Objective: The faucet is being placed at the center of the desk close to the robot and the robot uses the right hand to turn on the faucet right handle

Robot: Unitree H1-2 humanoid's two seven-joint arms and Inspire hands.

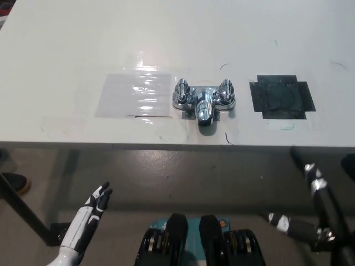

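So the faucet [204, 101] is a chunky chrome thing sitting roughly mid-table [66, 44], close to the near edge, between a shiny clear patch [135, 94] on one side and a dark tape square [282, 97] on the other. My guess is it's solid metal, heavy enough and totally rigid, and it looks stuck down on some kind of pad, so it probably won't skate around when you twist on it. The polished chrome is going to be slick though, so a light pinch would likely slip. The bit that matters is the right handle [226, 92], the knob on the robot's right side of the spout [204, 110]. I'd wrap around it from above or from the outer side, away from the spout, so there's room to rotate, and keep off the left handle [181, 92]. Right now nothing is anywhere near it: the black right hand [312, 176] is raised above table height in front of the table's front edge, well off to the right of the faucet and nearer the robot, so it has to come forward and inward to reach the knob. It's too dark and edge-on for me to tell what that hand is doing finger-wise. The white left hand [95, 206] is parked low on the left, also off the table, fingers [104, 192] stretched out and a little apart, holding nothing.
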